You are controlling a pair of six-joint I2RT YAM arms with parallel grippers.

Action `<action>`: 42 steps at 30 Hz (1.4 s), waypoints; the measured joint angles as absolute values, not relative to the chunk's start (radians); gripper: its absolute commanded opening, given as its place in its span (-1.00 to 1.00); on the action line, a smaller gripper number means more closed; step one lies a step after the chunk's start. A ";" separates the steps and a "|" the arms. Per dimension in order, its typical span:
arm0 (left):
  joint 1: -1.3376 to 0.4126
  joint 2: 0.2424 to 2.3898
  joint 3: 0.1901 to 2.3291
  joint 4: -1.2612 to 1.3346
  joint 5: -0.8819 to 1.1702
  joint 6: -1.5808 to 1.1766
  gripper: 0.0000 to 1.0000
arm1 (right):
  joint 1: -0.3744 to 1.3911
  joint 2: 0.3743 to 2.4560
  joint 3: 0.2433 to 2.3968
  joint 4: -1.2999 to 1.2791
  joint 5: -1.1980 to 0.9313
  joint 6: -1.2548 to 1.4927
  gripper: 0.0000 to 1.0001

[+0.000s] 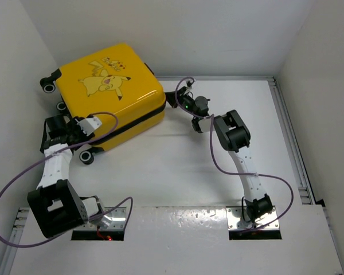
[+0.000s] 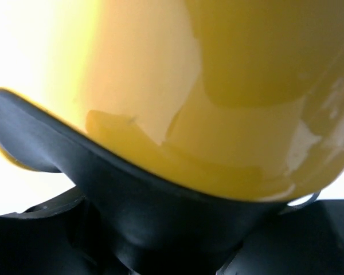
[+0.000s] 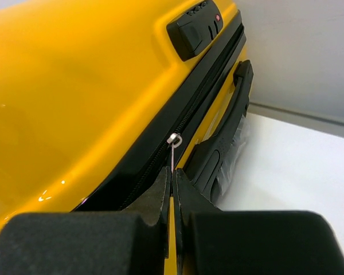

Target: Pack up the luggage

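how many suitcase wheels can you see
3 wheels on the suitcase: one at its far-left corner, one just nearer along the left side, one at the near corner. A fourth may be hidden.

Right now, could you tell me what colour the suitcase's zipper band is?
The zipper band is black; right wrist view.

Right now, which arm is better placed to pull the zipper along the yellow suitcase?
Probably right. The right gripper is shut on the zipper pull at the black zipper band. The left gripper is closed on the suitcase near the wheels, away from the pull.
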State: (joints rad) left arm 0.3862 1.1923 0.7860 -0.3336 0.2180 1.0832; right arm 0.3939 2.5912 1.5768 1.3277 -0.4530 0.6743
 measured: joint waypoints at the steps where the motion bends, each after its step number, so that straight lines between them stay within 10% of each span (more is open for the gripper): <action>1: 0.410 1.184 0.784 -0.347 0.229 1.098 -1.00 | 0.404 2.591 1.575 1.328 -0.448 0.678 -1.00; 21: 0.574 1.310 0.885 -0.471 0.352 1.282 -1.00 | 0.464 2.356 1.262 1.280 -0.450 0.707 -1.00; 40: 0.466 1.395 0.960 -0.381 0.240 1.086 -1.00 | 0.467 2.828 2.062 1.139 -0.320 0.570 -1.00; 42: 0.466 1.404 0.986 -0.420 0.248 1.067 -0.45 | 0.472 2.831 2.067 1.137 -0.302 0.566 -1.00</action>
State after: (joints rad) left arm 0.4664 1.4040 0.9863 -0.4198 0.2481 1.0668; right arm 0.4721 2.8307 2.0674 1.1374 -0.3016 0.5655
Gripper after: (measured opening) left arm 0.599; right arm 0.002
